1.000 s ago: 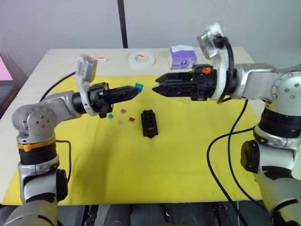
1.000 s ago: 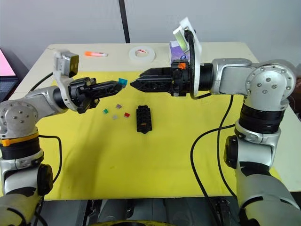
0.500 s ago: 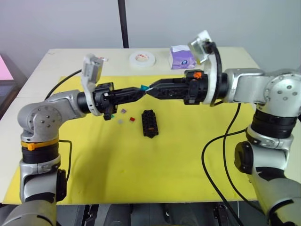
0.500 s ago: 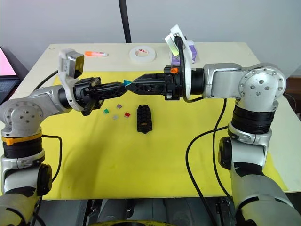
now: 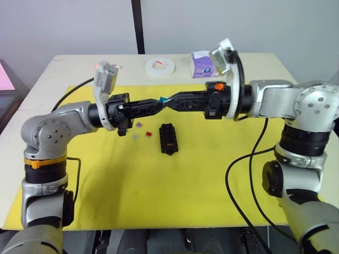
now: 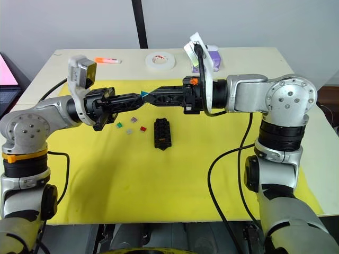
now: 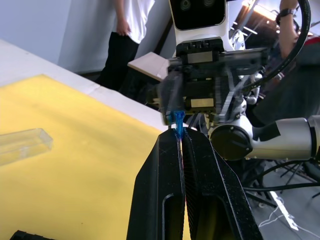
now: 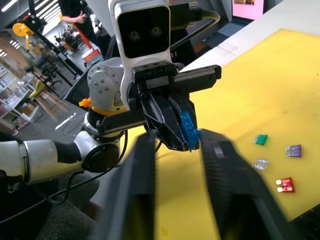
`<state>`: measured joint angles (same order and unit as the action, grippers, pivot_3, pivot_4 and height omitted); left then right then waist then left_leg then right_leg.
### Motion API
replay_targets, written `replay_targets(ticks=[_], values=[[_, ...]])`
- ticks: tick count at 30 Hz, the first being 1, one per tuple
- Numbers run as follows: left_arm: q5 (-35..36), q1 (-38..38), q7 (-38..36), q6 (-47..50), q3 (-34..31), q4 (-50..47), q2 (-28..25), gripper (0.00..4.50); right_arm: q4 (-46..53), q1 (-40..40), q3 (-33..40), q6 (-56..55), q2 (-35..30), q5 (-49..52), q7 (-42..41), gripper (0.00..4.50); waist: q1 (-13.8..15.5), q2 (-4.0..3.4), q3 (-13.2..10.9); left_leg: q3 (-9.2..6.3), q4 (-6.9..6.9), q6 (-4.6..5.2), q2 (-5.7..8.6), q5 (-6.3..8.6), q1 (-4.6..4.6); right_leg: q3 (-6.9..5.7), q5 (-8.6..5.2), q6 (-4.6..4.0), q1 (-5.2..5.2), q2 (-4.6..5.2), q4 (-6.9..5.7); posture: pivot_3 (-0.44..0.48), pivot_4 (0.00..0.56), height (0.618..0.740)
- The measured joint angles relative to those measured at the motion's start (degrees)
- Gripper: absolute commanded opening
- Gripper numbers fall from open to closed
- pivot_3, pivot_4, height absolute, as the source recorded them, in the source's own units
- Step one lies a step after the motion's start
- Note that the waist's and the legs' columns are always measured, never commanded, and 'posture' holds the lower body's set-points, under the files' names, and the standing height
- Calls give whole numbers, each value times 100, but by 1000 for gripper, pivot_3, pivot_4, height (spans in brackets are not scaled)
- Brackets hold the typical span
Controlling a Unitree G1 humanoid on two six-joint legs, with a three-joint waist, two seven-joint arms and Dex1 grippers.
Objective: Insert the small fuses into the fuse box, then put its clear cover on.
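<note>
My left gripper (image 5: 158, 101) is shut on a teal small fuse (image 6: 144, 94), held in the air above the back of the yellow mat. My right gripper (image 5: 169, 100) meets it tip to tip and is closing. In the right wrist view its two fingers (image 8: 146, 150) stand either side of the teal fuse (image 8: 187, 128). The left wrist view has the fuse (image 7: 177, 121) pinched at my fingertips. The black fuse box (image 5: 168, 138) lies on the mat below. Green (image 5: 125, 129), grey (image 5: 139, 125) and red (image 5: 149, 134) fuses lie left of it. The clear cover (image 7: 22, 145) lies on the mat.
A white tape roll (image 5: 160, 65) and a purple tissue box (image 5: 205, 64) stand at the back of the table, with an orange marker (image 6: 108, 60) at back left. The yellow mat (image 5: 159, 185) is bare in front of the fuse box. People stand in the wrist views' background.
Both grippers have closed the gap between them. The right gripper's tips, apart from the left a second ago, now flank the teal fuse that the left still holds.
</note>
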<state>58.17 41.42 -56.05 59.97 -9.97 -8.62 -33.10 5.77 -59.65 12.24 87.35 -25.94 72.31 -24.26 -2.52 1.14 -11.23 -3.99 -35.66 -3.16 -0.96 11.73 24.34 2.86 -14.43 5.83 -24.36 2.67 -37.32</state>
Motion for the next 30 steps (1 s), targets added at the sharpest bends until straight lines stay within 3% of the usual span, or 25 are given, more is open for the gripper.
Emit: replay_targets(ticks=[1,10,14,18,21,23,24,30], values=[[5,4,-5,-21,0,-5,-2,0,-15,0,0,-21,8,1,35,28,0,0,0,0,0,0,0,0,0,0,0,0,0,0,0,0,150,740],[2,28,16,-34,4,-4,-41,0,-33,15,1,-46,11,123,171,28,-2,0,0,0,0,0,0,0,0,0,0,0,0,0,0,0,150,740],[-79,36,-24,-64,79,2,-179,1012,-29,22,-17,-99,8,130,154,0,-3,0,0,0,0,0,0,0,0,0,0,0,-1,0,0,0,150,740],[-236,33,-184,-98,229,13,-457,2460,68,93,-175,-458,-51,-84,-86,0,-3,0,0,0,1,0,0,0,0,0,0,0,-1,-1,1,0,150,740],[-381,3,-381,-169,251,48,-796,3516,87,291,-458,-1115,-275,-676,-509,0,-4,0,0,1,3,0,0,0,0,0,-1,0,-2,-1,4,0,150,740],[-622,-139,-532,-346,275,66,-1128,4232,94,589,-817,-2124,-581,-1433,-1207,0,-3,0,0,3,5,0,0,0,0,0,-2,1,-2,-1,10,0,150,740],[-786,-208,-580,-494,300,69,-1241,4428,82,700,-996,-2532,-717,-1761,-1520,0,-3,-1,-1,5,6,0,0,0,0,1,-2,1,-2,-1,12,0,150,740],[-1931,-1034,-1267,-1602,924,0,-2004,4428,-293,1161,-2520,-5236,-1553,-3819,-4078,0,-11,-1,-2,13,11,0,-1,0,0,7,-3,1,-9,-1,14,0,150,740]])
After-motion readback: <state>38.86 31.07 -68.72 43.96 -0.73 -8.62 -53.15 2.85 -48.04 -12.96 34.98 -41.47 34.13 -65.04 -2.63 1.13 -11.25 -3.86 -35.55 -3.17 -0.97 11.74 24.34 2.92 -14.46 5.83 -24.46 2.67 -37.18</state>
